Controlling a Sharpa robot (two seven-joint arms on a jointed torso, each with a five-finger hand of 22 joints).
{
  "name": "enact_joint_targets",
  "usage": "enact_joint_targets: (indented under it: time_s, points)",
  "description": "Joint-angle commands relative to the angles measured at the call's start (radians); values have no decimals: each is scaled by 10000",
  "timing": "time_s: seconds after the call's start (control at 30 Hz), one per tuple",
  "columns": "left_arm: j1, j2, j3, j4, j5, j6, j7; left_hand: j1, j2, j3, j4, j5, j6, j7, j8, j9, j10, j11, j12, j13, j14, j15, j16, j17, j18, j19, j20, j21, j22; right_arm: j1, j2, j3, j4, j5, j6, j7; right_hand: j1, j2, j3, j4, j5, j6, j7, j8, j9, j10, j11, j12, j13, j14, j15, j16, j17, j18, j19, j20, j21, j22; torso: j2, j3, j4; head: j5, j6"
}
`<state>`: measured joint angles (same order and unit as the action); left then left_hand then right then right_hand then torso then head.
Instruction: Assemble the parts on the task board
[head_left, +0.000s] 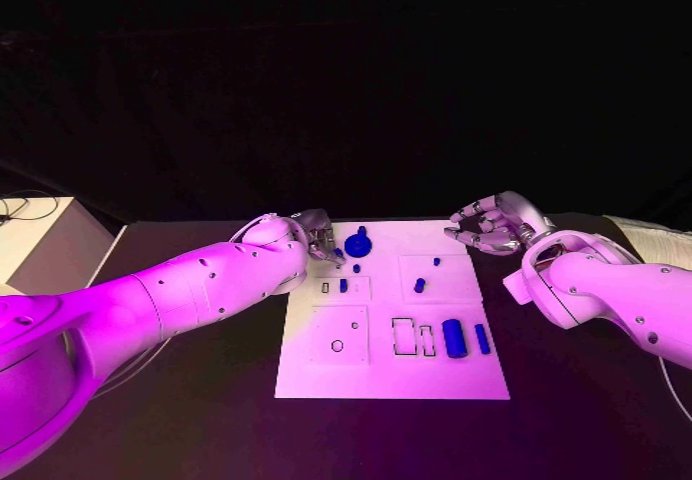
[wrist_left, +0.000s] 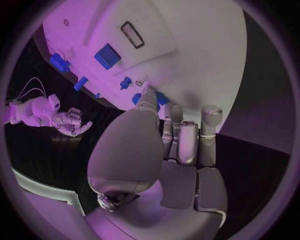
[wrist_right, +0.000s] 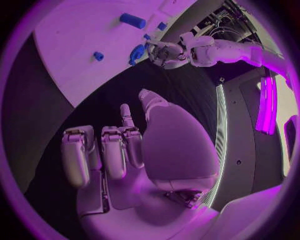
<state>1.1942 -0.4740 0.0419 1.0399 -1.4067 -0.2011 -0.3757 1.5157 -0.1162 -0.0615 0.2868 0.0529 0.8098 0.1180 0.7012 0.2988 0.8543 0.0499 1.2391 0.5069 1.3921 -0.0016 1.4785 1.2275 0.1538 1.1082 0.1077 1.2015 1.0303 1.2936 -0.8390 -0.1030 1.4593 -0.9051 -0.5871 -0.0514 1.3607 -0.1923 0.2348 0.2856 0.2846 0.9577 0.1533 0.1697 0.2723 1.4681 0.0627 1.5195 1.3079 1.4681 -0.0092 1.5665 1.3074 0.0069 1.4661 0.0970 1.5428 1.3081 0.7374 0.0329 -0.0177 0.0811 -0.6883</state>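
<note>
The task board lies mid-table in our head view, blue parts lying on it; our left hand is at its far left corner. In the left wrist view its fingers are curled in; whether they grip a part, we cannot tell. In the right wrist view our right hand holds nothing, its fingers curled in, off the board.

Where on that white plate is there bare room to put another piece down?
The task board is bare along its near edge, below the large blue cylinder and the outlined slots. Its far left corner is crowded: the left robot hand sits there beside the round blue part. The right robot hand hovers at the far right corner.
</note>
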Motion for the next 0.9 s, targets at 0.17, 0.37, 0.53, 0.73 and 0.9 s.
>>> enact_joint_targets:
  time_s: [0.17, 0.37, 0.53, 0.73, 0.9]
  points:
    - [-49, 42, -32, 4, -114, 276, 42, 140, -23, 25, 15, -25, -80, -16, 17, 0, -84, 4, 39, -12, 80, -26, 85, 78, -186, 15, -8, 67, 55, -6, 13, 5, -2, -79, 108, 97, -124, -45, 89, -6, 66, -77, -5, 67, 22, 654, 63, -27, 2269, 971, 52, -47, 2411, 13, 901, 24, -42, 2424, 0, -7, 6, 12, 14]
    - [-52, 61, -40, 5, -131, 227, 23, 144, 9, 38, 37, -23, -68, -12, 24, 0, -78, 7, 43, -14, 113, -24, 105, 139, -195, 48, -7, 95, 95, -7, 18, 5, -4, -79, 116, 97, -138, -50, 111, -7, 69, -80, -7, 82, 24, 654, 61, -26, 2269, 971, 50, -47, 2412, 12, 902, 21, -40, 2426, -1, -4, -2, 38, 25]
    - [-53, 68, -43, 2, -121, 196, 12, 217, 172, 155, 52, -17, -44, -21, 23, -17, -75, 1, 37, -27, 123, -24, 119, 150, -194, 50, -5, 105, 105, -7, 19, 5, -5, -79, 129, 95, -138, -50, 111, -7, 69, -80, -7, 82, 24, 654, 61, -26, 2269, 971, 50, -47, 2412, 12, 902, 21, -40, 2426, -2, 1, -7, 44, 37]
    - [-54, 67, -46, 0, -119, 151, 33, 392, 868, 1198, 64, -2, 82, -148, -153, -194, -144, -117, -113, -123, 131, -123, 134, 160, -194, 65, -58, 145, 160, -7, 18, 5, -5, -79, 145, 90, -138, -50, 111, -7, 69, -80, -7, 82, 24, 654, 61, -26, 2269, 971, 50, -47, 2412, 12, 902, 21, -40, 2426, -1, -2, -3, 41, 44]
    - [-55, 57, -48, 6, -134, 143, 95, 598, 499, 2840, 45, 0, 196, -143, -301, -351, -208, -127, -297, -220, 101, -134, 122, 117, -192, 18, -101, 138, 169, -7, 17, 5, -6, -79, 154, 85, -138, -50, 111, -7, 69, -80, -7, 82, 24, 654, 61, -26, 2269, 971, 50, -47, 2412, 12, 902, 21, -40, 2426, -6, 2, -1, 42, 49]
